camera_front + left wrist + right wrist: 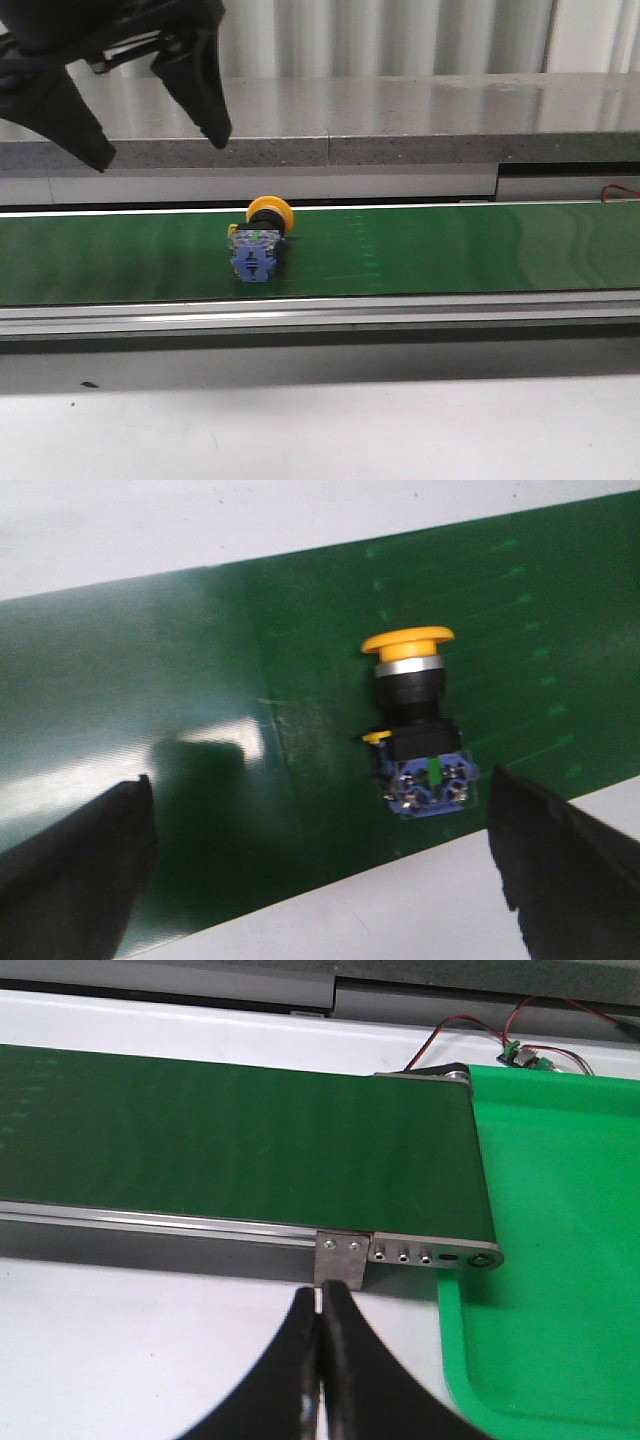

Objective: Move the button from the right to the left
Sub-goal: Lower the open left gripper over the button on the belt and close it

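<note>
The button (262,242) lies on its side on the green conveyor belt (450,250), yellow head toward the far edge, blue-grey contact block toward me. It also shows in the left wrist view (417,725). My left gripper (158,148) hangs open above the belt, up and to the left of the button, empty. In the left wrist view its black fingers (70,870) stand wide apart with the button close to the other one. My right gripper (320,1305) is shut and empty over the white table, by the belt's right end.
A grey stone ledge (400,120) runs behind the belt. A green tray (560,1240) lies at the belt's right end, with wires and a small board (518,1052) behind it. The belt's metal frame (400,1253) edges the white table (320,430).
</note>
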Action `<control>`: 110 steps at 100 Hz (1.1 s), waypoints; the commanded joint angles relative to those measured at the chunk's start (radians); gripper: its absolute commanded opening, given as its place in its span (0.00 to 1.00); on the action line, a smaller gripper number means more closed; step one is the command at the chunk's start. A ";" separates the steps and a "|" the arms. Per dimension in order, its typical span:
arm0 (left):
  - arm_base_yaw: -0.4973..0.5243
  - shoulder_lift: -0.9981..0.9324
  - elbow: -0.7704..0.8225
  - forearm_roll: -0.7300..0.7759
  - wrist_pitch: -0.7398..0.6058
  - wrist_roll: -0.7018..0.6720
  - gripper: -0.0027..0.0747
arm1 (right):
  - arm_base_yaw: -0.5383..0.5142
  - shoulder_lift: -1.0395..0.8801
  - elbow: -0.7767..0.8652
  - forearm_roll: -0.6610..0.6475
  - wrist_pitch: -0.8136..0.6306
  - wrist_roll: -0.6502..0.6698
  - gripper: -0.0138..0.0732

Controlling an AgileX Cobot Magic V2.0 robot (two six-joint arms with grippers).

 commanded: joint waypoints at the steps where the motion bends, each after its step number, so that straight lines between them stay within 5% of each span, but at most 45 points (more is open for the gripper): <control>1: -0.030 0.010 -0.078 -0.013 0.034 -0.029 0.86 | 0.004 0.005 -0.025 -0.001 -0.075 -0.006 0.08; 58: -0.067 0.196 -0.150 0.023 0.125 -0.081 0.85 | 0.004 0.005 -0.025 -0.001 -0.075 -0.006 0.08; 65: -0.063 0.205 -0.150 0.028 0.130 -0.095 0.78 | 0.004 0.005 -0.025 -0.001 -0.076 -0.006 0.08; 88: -0.053 0.214 -0.150 0.038 0.144 -0.112 0.26 | 0.004 0.005 -0.025 -0.001 -0.076 -0.006 0.08; 110: -0.030 0.192 -0.150 0.041 0.153 -0.127 0.22 | 0.004 0.005 -0.025 -0.001 -0.076 -0.006 0.08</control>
